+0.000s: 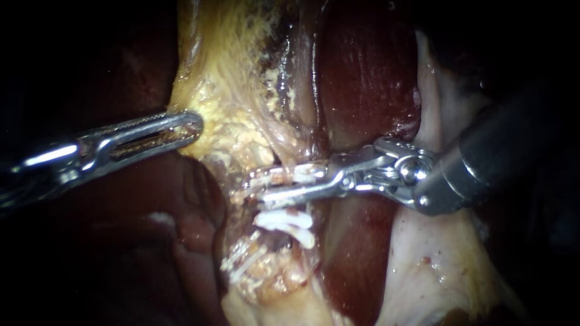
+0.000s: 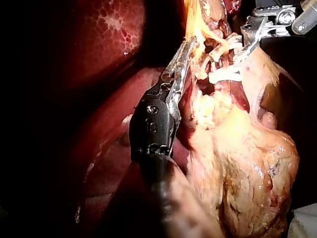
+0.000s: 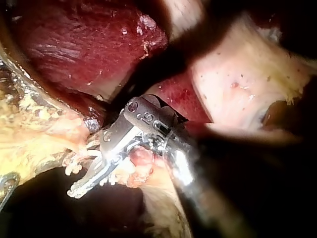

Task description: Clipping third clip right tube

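My right instrument [image 1: 257, 188] comes in from the right, and its jaws hold a white clip [image 1: 283, 175] across a thin tube [image 1: 300, 147] below the yellow fat. Both jaws touch this clip, and a gap shows between them. A second white clip [image 1: 284, 218] sits on the tube just below, and a third [image 1: 243, 265] lies lower still. My left instrument [image 1: 192, 125] is shut on the edge of the yellow fatty tissue [image 1: 229, 90], which it holds to the left. The right wrist view shows the clip-bearing jaws [image 3: 74, 181] against the fat. The left wrist view shows my left instrument [image 2: 188, 47] along the fat, near a clip [image 2: 225, 77].
Dark red liver [image 1: 362, 72] lies behind the tube and at lower left. Pale whitish tissue [image 1: 435, 259] spreads under the shaft of my right instrument. Crumbly yellow fat [image 1: 266, 278] surrounds the lowest clip.
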`<state>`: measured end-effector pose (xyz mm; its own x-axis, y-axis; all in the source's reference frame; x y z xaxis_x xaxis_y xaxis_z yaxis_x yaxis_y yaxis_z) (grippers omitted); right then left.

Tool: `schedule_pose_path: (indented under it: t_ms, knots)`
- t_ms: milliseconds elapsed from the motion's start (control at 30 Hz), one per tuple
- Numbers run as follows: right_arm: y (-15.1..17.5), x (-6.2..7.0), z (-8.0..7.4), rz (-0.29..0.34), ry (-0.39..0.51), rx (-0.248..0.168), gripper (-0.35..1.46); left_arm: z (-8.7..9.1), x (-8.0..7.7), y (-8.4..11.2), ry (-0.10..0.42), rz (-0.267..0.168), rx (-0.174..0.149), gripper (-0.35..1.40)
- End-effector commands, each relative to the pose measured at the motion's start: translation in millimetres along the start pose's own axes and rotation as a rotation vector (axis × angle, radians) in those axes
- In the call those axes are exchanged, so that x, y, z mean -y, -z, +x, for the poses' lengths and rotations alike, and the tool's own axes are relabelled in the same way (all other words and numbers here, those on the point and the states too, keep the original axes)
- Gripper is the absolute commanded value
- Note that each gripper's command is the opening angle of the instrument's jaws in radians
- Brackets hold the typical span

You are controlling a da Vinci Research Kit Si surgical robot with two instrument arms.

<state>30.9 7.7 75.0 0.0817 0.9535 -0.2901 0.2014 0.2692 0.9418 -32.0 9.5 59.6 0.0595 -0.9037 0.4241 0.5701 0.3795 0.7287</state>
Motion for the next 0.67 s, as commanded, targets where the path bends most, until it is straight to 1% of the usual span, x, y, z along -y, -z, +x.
schedule_pose_path:
  t_ms: [33,67,100,233,567,667]
  knots:
    - [0.2,-0.1,0.1,0.001,-0.003,-0.002,-0.06,0.0,0.0,0.0,0.0,-0.001,0.0,-0.35]
    - [0.4,-0.1,0.1,-0.004,-0.003,0.001,-0.29,0.0,0.0,0.0,0.0,-0.001,0.0,-0.35]
    - [0.6,-0.1,0.0,-0.01,-0.002,0.008,-0.35,0.0,0.0,0.0,0.0,-0.001,0.0,-0.35]
    - [1.1,-0.1,0.0,-0.051,-0.004,0.048,-0.35,0.0,0.0,0.0,0.0,-0.001,0.0,-0.35]
    - [1.3,-0.1,-0.3,-0.057,-0.008,0.051,-0.35,0.0,0.0,0.0,0.0,-0.001,0.0,-0.35]
    - [1.3,-0.2,-0.4,-0.056,-0.007,0.06,-0.35,0.0,-0.1,-0.1,0.0,-0.001,0.0,-0.35]
